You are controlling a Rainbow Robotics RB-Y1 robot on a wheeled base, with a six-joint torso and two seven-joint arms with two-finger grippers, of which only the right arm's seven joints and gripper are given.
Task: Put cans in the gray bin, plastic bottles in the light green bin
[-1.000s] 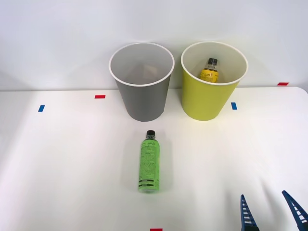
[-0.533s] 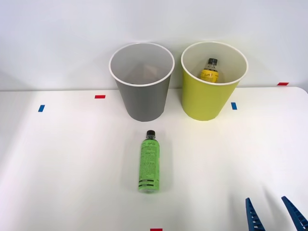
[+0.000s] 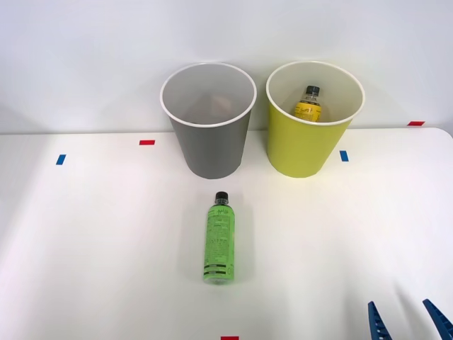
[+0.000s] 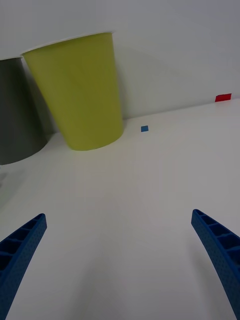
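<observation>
Bottles are half sorted as we look down from the front: the yellow bottle (image 3: pixel 308 103) stands inside the light green bin (image 3: pixel 306 152), where plastic belongs, while the green bottle (image 3: pixel 219 239) lies on its side at table centre, cap toward 12 o'clock, just short of the gray bin (image 3: pixel 211 152) and apart from both bins. Our right gripper (image 3: pixel 408 324) sits low at 5 o'clock, fingers spread and holding nothing, well clear of the bottle. From the wrist, we see the blue fingers (image 4: pixel 219 255) wide apart over bare white table (image 4: pixel 150 200), facing the lime bin's wall, gray bin beside it; the lying bottle is, we judge, next.
</observation>
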